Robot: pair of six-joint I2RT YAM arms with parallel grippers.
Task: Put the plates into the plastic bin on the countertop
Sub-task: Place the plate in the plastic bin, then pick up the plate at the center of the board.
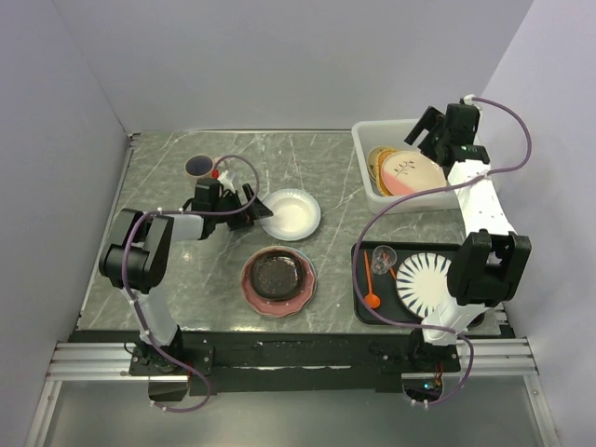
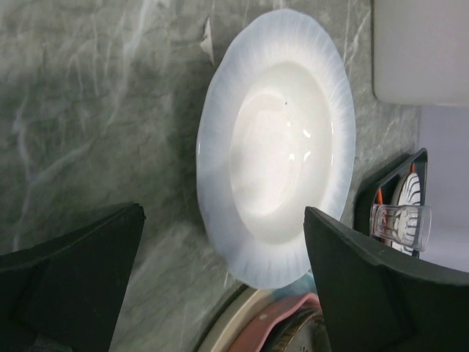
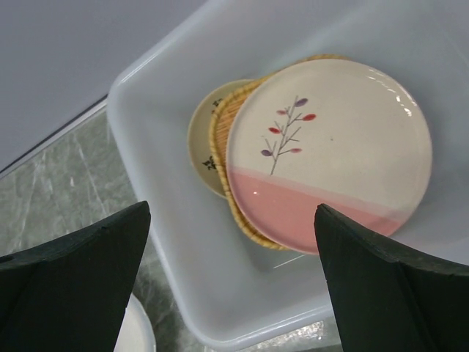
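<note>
Left gripper (image 1: 248,207) poised at the plain white plate (image 1: 291,214) — right gripper (image 1: 426,128) hangs over the plastic bin (image 1: 366,175).

On the left, the fingers stand wide and hold nothing, aimed at the white plate's near rim as it lies flat on the countertop (image 1: 168,186). That low, glossy rim could slide away rather than lift, nudging the plate into the black speckled plate (image 1: 277,276), which sits on the pink dotted plate (image 1: 251,289) just beside it. Further right, the bin holds the small cream plate (image 3: 201,136), the orange plate (image 3: 222,143) and the floral plate (image 3: 330,139) on top. The right fingers are spread wide and hold nothing — parked there, that arm could block a delivery.
</note>
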